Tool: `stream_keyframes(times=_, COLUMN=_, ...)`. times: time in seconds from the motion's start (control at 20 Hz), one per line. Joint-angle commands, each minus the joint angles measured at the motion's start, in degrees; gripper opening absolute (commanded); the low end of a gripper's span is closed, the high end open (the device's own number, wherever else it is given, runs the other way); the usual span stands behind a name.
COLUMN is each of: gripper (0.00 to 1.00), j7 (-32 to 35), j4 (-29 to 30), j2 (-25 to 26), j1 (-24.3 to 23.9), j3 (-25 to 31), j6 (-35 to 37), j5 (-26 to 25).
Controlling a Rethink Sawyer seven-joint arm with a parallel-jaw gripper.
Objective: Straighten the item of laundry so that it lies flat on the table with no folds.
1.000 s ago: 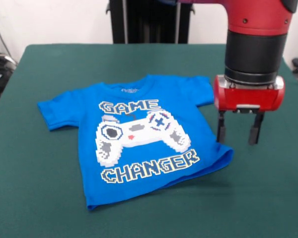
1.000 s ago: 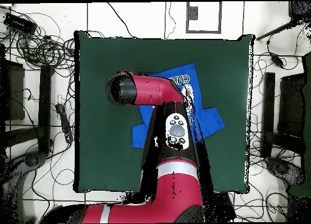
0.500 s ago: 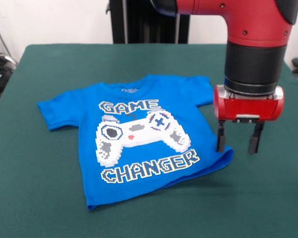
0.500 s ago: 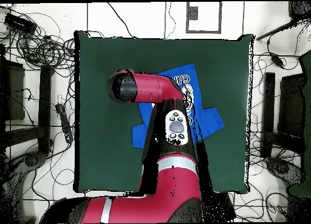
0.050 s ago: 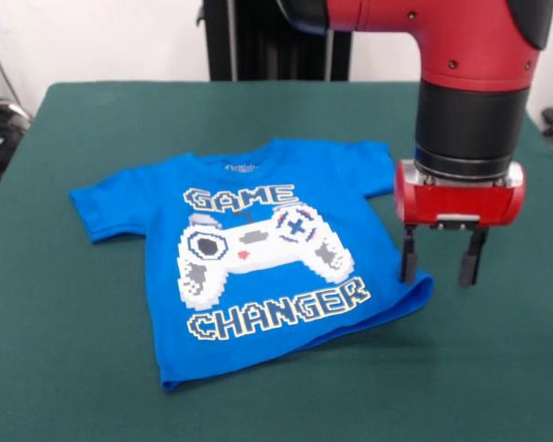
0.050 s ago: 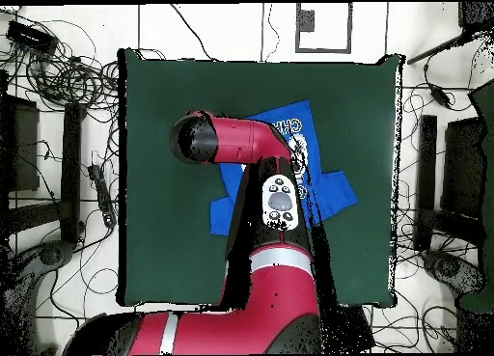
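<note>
Blue T-shirt (image 5: 258, 258), print side up, lies near the middle of the green felt table (image 5: 64, 350), hem toward 6 o'clock and rumpled at its 4 o'clock corner, where the gripper (image 5: 439, 262) hangs with fingers spread apart, one fingertip over that corner, gripping nothing.

Around my workspace I see tangled black cables (image 6: 58, 72) strewn over the white tiled floor (image 6: 212, 29) on the overhead's left, a dark framed square (image 6: 323, 26) at its top, and a white wall (image 5: 101, 41) behind.
</note>
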Motion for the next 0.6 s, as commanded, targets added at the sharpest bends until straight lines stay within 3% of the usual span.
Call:
stream_keyframes(times=0.05, gripper=1.0, j7=9.61, j4=4.96, j2=3.3, j1=1.55, j3=1.92, j6=-0.69, j5=0.35)
stream_keyframes(times=0.6, gripper=1.0, j7=9.91, j4=6.31, j2=4.68, j1=1.27, j3=2.16, j6=-3.89, j5=-0.43)
